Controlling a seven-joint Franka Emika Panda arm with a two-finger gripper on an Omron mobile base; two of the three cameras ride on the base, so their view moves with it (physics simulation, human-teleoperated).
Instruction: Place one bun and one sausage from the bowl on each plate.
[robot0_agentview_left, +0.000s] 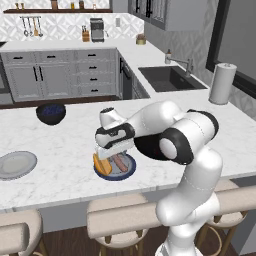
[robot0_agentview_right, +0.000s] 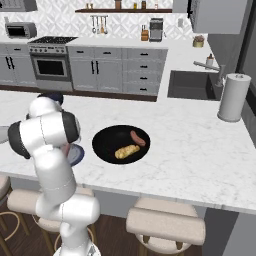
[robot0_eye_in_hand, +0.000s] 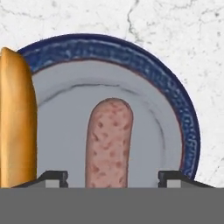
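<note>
Gripper (robot0_eye_in_hand: 113, 177) jaws apart over round dark blue plate (robot0_eye_in_hand: 131, 54); pink speckled sausage (robot0_eye_in_hand: 109, 140) between them, golden bun (robot0_eye_in_hand: 15, 127) beside.

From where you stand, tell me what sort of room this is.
A home kitchen, rendered rather than real. A sink with a tap is set into the marble counter, an oven sits among grey cabinets, and a paper towel roll stands nearby.
</note>
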